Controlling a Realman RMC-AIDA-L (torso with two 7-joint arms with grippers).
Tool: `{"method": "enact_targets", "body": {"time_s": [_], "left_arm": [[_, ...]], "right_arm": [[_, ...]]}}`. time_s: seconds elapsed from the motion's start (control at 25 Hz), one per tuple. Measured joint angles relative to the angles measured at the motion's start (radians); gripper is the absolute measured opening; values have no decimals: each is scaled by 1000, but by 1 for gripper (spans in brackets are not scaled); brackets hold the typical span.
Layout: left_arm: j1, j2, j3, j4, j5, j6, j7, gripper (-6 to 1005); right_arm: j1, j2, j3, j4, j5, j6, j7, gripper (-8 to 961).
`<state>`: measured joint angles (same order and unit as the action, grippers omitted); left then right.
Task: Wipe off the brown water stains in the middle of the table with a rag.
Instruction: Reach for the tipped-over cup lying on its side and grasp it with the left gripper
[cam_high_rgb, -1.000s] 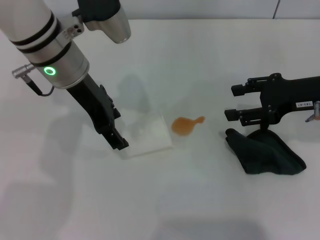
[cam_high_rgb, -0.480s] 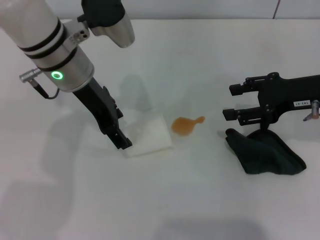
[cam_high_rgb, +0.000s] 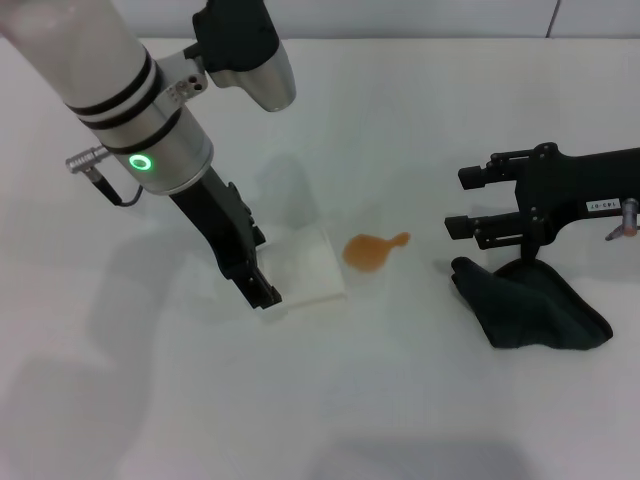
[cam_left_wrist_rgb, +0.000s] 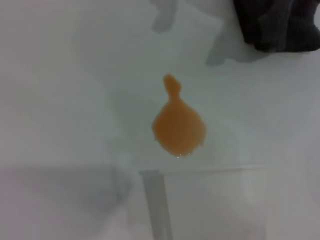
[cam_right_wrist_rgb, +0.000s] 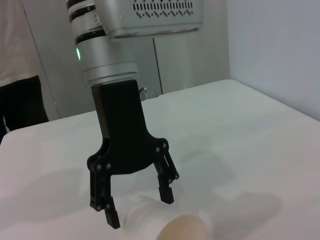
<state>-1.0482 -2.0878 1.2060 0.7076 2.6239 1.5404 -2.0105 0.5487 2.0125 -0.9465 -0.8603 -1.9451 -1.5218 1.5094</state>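
The brown water stains (cam_high_rgb: 372, 250) are one small orange blot with a thin tail in the middle of the white table (cam_high_rgb: 400, 400); the blot also shows in the left wrist view (cam_left_wrist_rgb: 178, 127). The dark rag (cam_high_rgb: 530, 305) lies crumpled at the right, also in the left wrist view (cam_left_wrist_rgb: 277, 22). My right gripper (cam_high_rgb: 460, 203) is open and empty, just above the rag's left end. My left gripper (cam_high_rgb: 262, 265) is open, its fingers (cam_right_wrist_rgb: 167, 192) straddling a white paper roll left of the blot.
The white paper roll (cam_high_rgb: 305, 265) lies on its side just left of the blot; its tan inside shows in the right wrist view (cam_right_wrist_rgb: 182, 230). A wall edge runs along the table's far side.
My left arm has moved right and lower, bringing its open gripper over the roll's left end. The right arm, rag and blot have not moved.
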Motion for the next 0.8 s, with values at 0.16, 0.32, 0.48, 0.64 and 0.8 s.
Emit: {"method": "enact_targets", "body": {"time_s": [0.16, 0.32, 0.48, 0.64, 0.8], "left_arm": [[6, -1, 8, 0, -7, -6, -11, 844], [11, -2, 8, -14, -9, -23, -13, 842], [12, -2, 9, -44, -12, -56, -13, 841], [12, -2, 10, -62, -27, -83, -13, 839], [12, -1, 11, -73, -33, -101, -13, 837]], "right_arm": [[0, 0, 0, 2, 0, 0, 0, 707], [0, 0, -2, 1, 2, -1, -2, 707], [0, 1, -18, 0, 11, 4, -3, 707], [1, 1, -24, 0, 19, 5, -9, 707], [0, 2, -25, 1, 24, 6, -12, 707]]}}
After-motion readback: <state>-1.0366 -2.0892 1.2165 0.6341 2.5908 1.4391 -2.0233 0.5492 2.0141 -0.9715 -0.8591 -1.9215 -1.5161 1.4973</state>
